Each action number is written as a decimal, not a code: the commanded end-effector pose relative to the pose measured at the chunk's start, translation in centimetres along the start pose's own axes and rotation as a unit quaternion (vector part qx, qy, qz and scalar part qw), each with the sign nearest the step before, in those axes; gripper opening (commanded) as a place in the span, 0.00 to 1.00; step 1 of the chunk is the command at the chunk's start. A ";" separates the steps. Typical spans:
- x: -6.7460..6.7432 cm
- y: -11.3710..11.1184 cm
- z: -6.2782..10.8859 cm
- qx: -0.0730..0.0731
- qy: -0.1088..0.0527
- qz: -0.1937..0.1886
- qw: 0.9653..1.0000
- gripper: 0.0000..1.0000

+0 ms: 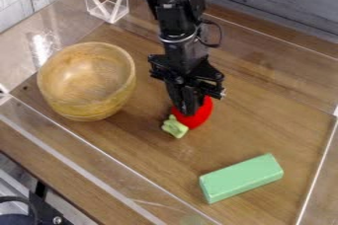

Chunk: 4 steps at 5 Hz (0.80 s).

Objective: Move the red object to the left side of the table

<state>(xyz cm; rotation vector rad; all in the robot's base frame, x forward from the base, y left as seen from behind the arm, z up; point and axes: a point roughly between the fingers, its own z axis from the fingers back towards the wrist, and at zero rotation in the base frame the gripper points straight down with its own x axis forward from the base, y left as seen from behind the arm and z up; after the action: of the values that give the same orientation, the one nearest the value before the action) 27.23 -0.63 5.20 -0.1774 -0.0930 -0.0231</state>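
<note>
While the claw [189, 104] is just above it, the red object [196, 114] shows a pale green leafy cap.

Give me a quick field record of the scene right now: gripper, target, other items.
gripper: shut just above the red object, pointing down
red object: on the table, pale green cap toward the camera
wooden bowl: left of the gripper, apart from it
green block: near front right, untouched
table: wood grain, clear low walls
</note>
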 end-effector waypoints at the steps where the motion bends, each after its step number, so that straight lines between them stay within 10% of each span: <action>1: 1.1 0.3 2.8 0.000 -0.031 -0.001 1.000 0.00; 3: 1.7 2.0 8.3 -0.017 -0.061 0.005 0.998 0.00; 4: 1.4 1.3 6.8 -0.012 -0.052 -0.004 0.999 1.00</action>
<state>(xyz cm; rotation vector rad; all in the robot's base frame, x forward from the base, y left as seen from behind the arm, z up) 27.76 1.90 10.89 -0.2111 -0.1635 -0.0112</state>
